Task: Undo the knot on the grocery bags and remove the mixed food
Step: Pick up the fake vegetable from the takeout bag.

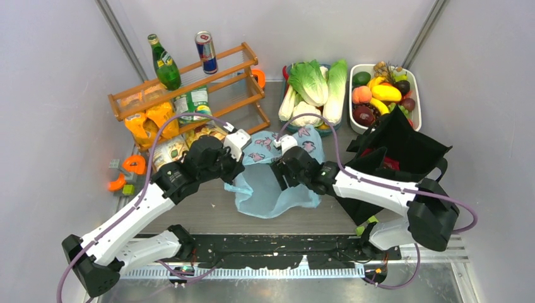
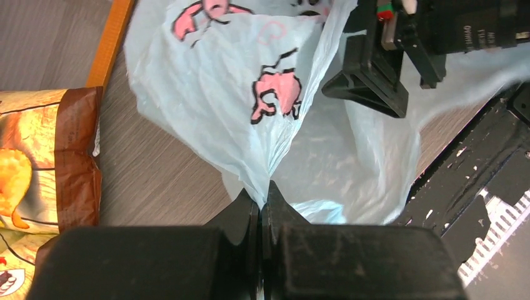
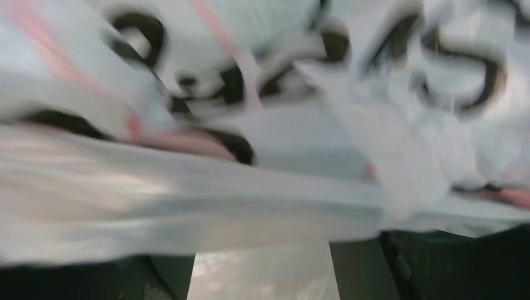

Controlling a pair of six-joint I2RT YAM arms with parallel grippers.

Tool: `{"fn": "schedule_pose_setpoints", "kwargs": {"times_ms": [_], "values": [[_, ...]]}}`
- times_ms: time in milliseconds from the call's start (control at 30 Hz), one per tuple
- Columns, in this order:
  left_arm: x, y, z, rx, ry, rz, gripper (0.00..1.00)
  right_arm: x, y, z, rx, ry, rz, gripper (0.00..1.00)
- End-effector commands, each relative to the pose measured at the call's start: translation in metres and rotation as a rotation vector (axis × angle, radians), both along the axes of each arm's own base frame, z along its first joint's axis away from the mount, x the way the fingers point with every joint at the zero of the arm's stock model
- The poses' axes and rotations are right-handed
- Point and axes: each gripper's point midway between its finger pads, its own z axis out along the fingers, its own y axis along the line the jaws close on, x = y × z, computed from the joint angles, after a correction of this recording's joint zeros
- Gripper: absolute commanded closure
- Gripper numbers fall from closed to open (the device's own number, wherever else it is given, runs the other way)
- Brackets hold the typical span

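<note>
We log left gripper [image 2: 262, 212] pressed together, pinching light-blue bag [image 2: 250, 69] film; right gripper [image 2: 387, 78] jaws spread, film draped across.

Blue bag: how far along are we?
Still under way, apparently: light-blue bag is held up, no knot visible. In hand: left gripper pinches its film; right gripper open over it. Right: black tote, something red inside.

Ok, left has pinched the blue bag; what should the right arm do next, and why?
Probably close the right gripper on the film before it. The left gripper is shut on a fold of the light-blue bag; the right's jaws stand apart, plastic across them. A second grip could pull it open.
</note>
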Motion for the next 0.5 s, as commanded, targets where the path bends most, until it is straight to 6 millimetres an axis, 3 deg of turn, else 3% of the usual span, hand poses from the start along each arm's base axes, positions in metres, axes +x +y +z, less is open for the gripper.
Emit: {"fn": "schedule_pose_setpoints", "kwargs": {"times_ms": [0, 200, 467], "values": [[0.005, -0.006, 0.005, -0.027, -0.024, -0.01, 1.0, 0.024, -0.012, -0.006, -0.043, -0.054, -0.083, 0.25], [0.004, -0.008, 0.001, -0.022, -0.004, -0.018, 1.0, 0.05, -0.003, -0.009, -0.043, -0.136, -0.032, 0.23], [0.007, -0.008, -0.001, -0.013, 0.006, -0.001, 1.0, 0.066, 0.05, 0.016, 0.152, -0.275, 0.114, 0.22]]}}
